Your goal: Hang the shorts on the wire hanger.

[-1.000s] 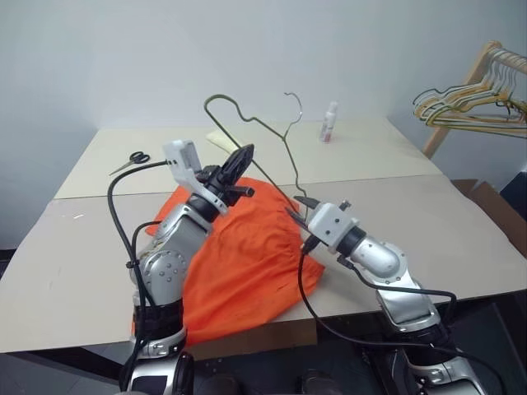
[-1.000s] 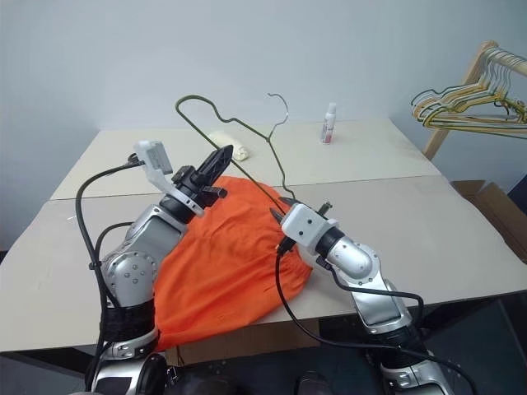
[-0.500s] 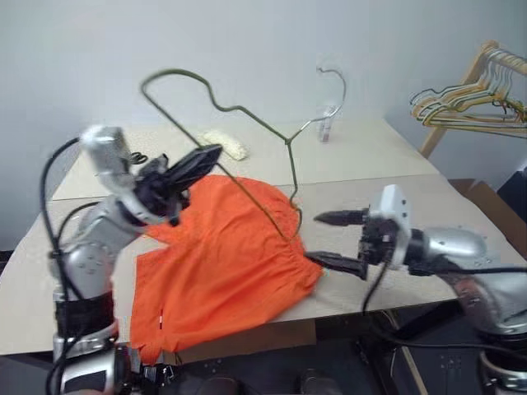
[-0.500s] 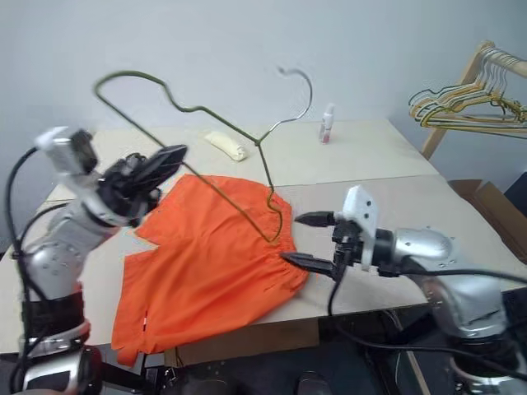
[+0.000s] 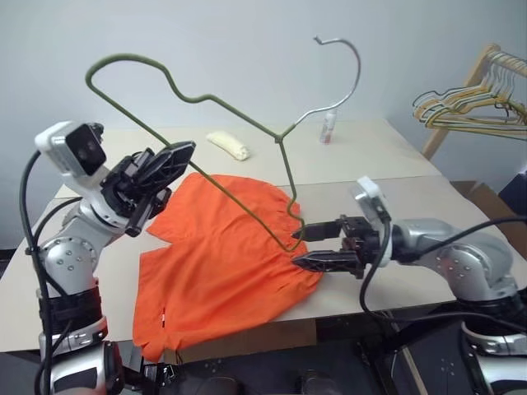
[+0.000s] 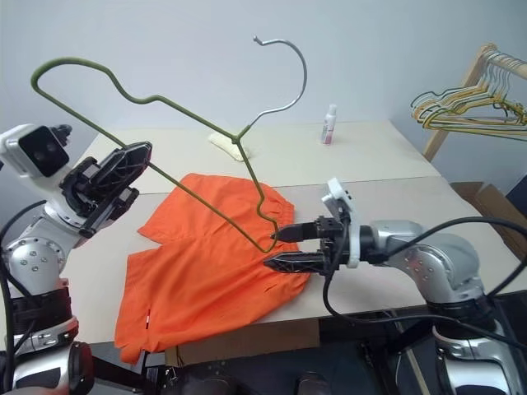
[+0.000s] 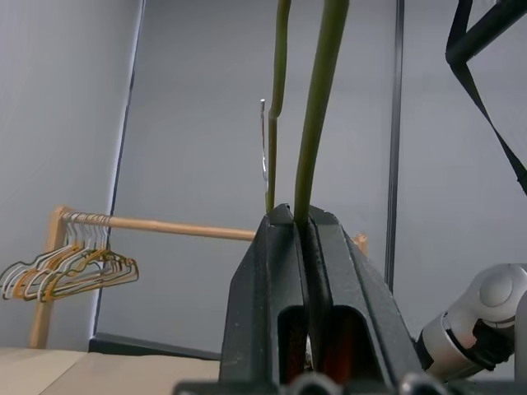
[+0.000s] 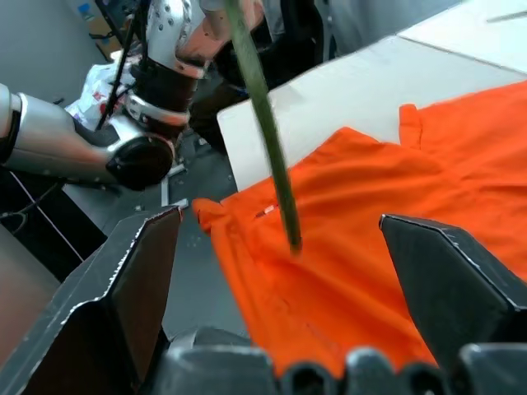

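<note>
left eye view: the left gripper (image 5: pixel 165 164) is clamped tight on the long bottom bar of the wire hanger (image 5: pixel 239 123), holding it up in the air at a tilt so the silver hook points up toward the back wall. the hanger's low corner dips down to well above the gathered waistband of the shorts (image 5: pixel 222 263), which lie flat on the table (image 5: pixel 412 197), partly hanging over its front edge. the right gripper (image 5: pixel 317 245) sits right beside that low corner of the hanger, fingers spread wide with the wire between them but not gripped.

right eye view: same layout. a white spray bottle (image 6: pixel 329 124) stands far behind the hanger, and a rack of spare hangers (image 6: pixel 461 103) is off to the hanger's right side, well apart.

left wrist view: two green runs of the hanger wire rise out from between the shut fingers (image 7: pixel 272 288).

right wrist view: the hanger wire comes down between the wide-open fingers (image 8: pixel 123 280), its end well above the orange cloth.

to do this step well, the right gripper probably wants to close on the hanger's low corner and take the hanger, while the left lets go of it.
</note>
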You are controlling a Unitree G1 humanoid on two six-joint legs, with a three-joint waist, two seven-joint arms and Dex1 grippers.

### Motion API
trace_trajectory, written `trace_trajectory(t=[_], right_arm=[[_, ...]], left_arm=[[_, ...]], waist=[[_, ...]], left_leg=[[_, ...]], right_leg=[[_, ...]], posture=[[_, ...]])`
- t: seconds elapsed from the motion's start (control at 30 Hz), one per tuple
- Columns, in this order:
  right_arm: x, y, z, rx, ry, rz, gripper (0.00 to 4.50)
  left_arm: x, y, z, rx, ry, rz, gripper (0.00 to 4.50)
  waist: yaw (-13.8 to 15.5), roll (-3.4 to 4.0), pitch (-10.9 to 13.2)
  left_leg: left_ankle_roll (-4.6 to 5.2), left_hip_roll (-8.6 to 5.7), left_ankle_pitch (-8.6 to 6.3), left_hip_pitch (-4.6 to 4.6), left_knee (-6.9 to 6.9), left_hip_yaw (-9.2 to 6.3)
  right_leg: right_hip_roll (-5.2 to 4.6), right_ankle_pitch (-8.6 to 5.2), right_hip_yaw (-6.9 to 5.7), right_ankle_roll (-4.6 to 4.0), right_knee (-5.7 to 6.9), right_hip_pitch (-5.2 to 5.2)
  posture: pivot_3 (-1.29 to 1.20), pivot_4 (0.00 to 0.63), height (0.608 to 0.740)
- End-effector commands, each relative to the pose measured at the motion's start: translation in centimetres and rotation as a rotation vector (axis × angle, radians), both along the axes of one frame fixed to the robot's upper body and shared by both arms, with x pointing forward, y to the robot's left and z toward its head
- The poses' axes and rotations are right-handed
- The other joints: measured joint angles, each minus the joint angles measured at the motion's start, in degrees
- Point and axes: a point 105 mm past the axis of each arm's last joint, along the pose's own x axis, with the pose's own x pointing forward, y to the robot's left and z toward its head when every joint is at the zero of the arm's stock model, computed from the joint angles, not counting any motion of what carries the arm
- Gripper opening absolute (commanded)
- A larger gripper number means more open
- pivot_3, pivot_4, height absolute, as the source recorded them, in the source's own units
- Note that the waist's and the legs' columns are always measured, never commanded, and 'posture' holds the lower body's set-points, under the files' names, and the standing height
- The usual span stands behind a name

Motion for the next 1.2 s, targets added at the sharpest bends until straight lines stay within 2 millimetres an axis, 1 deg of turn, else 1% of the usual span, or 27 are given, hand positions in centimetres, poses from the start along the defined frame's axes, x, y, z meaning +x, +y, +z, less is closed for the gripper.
trace_trajectory(t=[0.03,0.17,0.27,0.37,0.43,0.47,0.63,0.67,0.73,0.77,0.8,0.83,0.87,0.93,0.97,1.0,1.03,1.07,1.13,1.2], right_arm=[[0.4,0.2,1.0,0.025,-0.04,0.017,4.49],[0.4,0.2,1.1,0.019,-0.045,0.054,4.49],[0.5,0.3,1.2,0.02,-0.053,0.058,3.97],[0.5,0.4,1.2,0.017,-0.058,0.065,2.99],[0.6,0.6,1.1,0.015,-0.061,0.063,2.16],[0.7,0.6,1.2,0.018,-0.064,0.063,1.93],[0.9,0.6,1.2,0.031,-0.073,0.049,0.19],[0.9,0.6,1.2,0.033,-0.075,0.049,0.04],[0.8,0.6,1.2,0.038,-0.076,0.046,0.04],[0.7,0.5,1.2,0.048,-0.074,0.043,0.04],[0.7,0.4,1.3,0.055,-0.073,0.04,0.0],[0.6,0.4,1.4,0.061,-0.075,0.034,0.0],[0.7,0.3,1.5,0.071,-0.073,0.023,0.0],[0.9,-0.4,1.9,0.1,-0.065,-0.029,0.0],[1.0,-0.8,2.0,0.115,-0.055,-0.054,0.0],[1.0,-1.1,2.2,0.124,-0.047,-0.07,0.0],[1.1,-1.7,2.0,0.118,-0.033,-0.103,0.0],[1.1,-2.0,1.8,0.112,-0.022,-0.126,0.0],[1.0,-3.2,1.0,0.063,0.01,-0.187,0.0],[1.0,-5.1,-0.4,0.009,0.106,-0.258,0.0]], left_arm=[[-0.6,-0.3,1.1,0.002,-0.061,-0.007,0.0],[-0.8,-0.1,1.3,-0.015,-0.061,-0.014,0.0],[-0.8,-0.1,1.2,-0.016,-0.058,-0.011,0.0],[-0.9,-0.2,1.2,-0.026,-0.05,-0.016,0.0],[-0.9,-0.4,1.0,-0.012,-0.052,-0.013,0.0],[-0.9,-0.4,0.9,-0.011,-0.049,-0.012,0.0],[-0.6,-0.4,0.5,0.001,-0.043,0.003,0.0],[-0.6,-0.4,0.2,0.011,-0.037,-0.002,0.0],[-0.6,-0.5,-0.5,0.033,-0.024,-0.008,0.0],[-0.1,-0.9,-1.3,0.079,0.007,0.012,0.0],[0.2,-1.2,-1.9,0.113,0.029,0.027,0.51],[0.5,-1.5,-2.5,0.152,0.045,0.042,0.71],[0.8,-1.8,-3.3,0.206,0.053,0.067,1.02],[2.0,-2.7,-7.1,0.446,0.091,0.159,1.69],[2.3,-2.7,-8.7,0.522,0.118,0.187,2.02],[2.5,-2.7,-9.7,0.562,0.135,0.201,2.34],[2.7,-2.5,-10.8,0.609,0.142,0.22,2.69],[2.7,-2.4,-11.5,0.642,0.144,0.231,2.92],[2.5,-2.2,-13.0,0.747,0.114,0.242,3.55],[2.1,-2.0,-14.2,0.848,0.068,0.243,4.22]], waist=[[0.1,0.0,0.0],[0.1,0.0,0.0],[0.2,0.0,0.0],[0.3,0.0,0.0],[0.3,0.0,0.0],[0.3,0.0,0.0],[0.3,0.0,0.0],[0.3,0.0,0.0],[0.3,0.0,0.0],[0.3,0.0,0.0],[0.3,0.0,0.0],[0.3,0.0,0.0],[0.3,0.0,0.0],[0.6,0.0,0.0],[0.7,0.01,0.0],[0.9,0.01,0.0],[1.0,0.01,0.0],[1.0,0.01,0.0],[1.1,0.01,0.0],[1.3,0.02,0.0]], left_leg=[[0.0,0.0,0.0,-0.03,0.0,-0.01],[-0.01,-0.01,0.0,-0.13,0.0,-0.01],[0.0,0.0,0.0,-0.13,0.0,-0.01],[-0.01,0.0,0.0,-0.13,0.0,-0.01],[-0.01,0.0,0.0,-0.13,0.0,-0.01],[-0.01,0.0,0.0,-0.13,0.0,-0.01],[-0.02,-0.01,0.0,-0.15,0.0,-0.01],[-0.02,-0.01,0.0,-0.16,0.0,-0.01],[-0.02,0.0,0.0,-0.16,0.0,-0.01],[-0.02,-0.01,0.0,-0.16,0.0,0.0],[-0.02,-0.01,0.0,-0.16,0.0,0.0],[-0.02,-0.01,0.0,-0.16,0.0,-0.01],[-0.02,-0.03,0.0,-0.15,-0.01,-0.01],[-0.02,-0.07,0.0,-0.16,0.0,-0.01],[-0.02,-0.17,0.0,-0.16,-0.01,-0.01],[-0.02,-0.25,0.0,-0.14,-0.05,0.0],[-0.01,-0.23,0.0,-0.16,-0.06,0.0],[-0.01,-0.23,0.0,-0.16,-0.06,-0.01],[0.0,-0.08,-0.01,-0.24,-0.06,-0.01],[0.01,-0.01,-0.02,-0.37,-0.06,-0.02]], right_leg=[[0.0,0.0,-0.01,0.0,0.0,-0.03],[-0.02,0.0,0.0,0.0,-0.01,-0.13],[-0.01,0.01,-0.01,0.0,-0.01,-0.13],[-0.01,0.01,-0.01,0.0,0.0,-0.13],[-0.01,0.01,0.0,0.0,0.01,-0.14],[-0.01,0.01,0.0,0.0,0.0,-0.14],[-0.02,0.01,-0.01,0.0,0.0,-0.16],[-0.02,0.01,-0.01,0.0,0.0,-0.17],[-0.02,0.01,-0.01,0.0,0.0,-0.16],[-0.02,0.01,0.0,0.0,0.0,-0.17],[-0.02,0.01,-0.01,0.0,0.0,-0.16],[-0.01,0.01,-0.01,0.0,-0.01,-0.16],[-0.02,0.01,-0.01,0.0,0.01,-0.16],[-0.03,0.02,0.0,0.01,0.01,-0.15],[-0.03,0.02,-0.01,0.01,-0.01,-0.15],[-0.04,0.02,0.03,0.01,0.0,-0.16],[-0.04,0.02,0.02,0.01,-0.03,-0.17],[-0.04,0.02,0.02,0.01,-0.02,-0.17],[-0.06,0.02,0.01,0.01,-0.04,-0.25],[-0.06,0.02,-0.04,0.0,-0.07,-0.31]], posture=[[0.11,0.0,0.74],[0.11,0.0,0.74],[0.12,0.0,0.74],[0.12,0.0,0.74],[0.12,0.0,0.74],[0.12,0.0,0.74],[0.11,0.0,0.74],[0.11,0.0,0.74],[0.11,0.0,0.74],[0.11,0.0,0.74],[0.11,0.0,0.74],[0.11,0.0,0.74],[0.11,0.0,0.74],[0.11,0.0,0.74],[0.11,0.0,0.74],[0.11,0.0,0.74],[0.1,0.0,0.74],[0.1,0.0,0.74],[0.09,0.0,0.74],[0.09,0.0,0.74]])
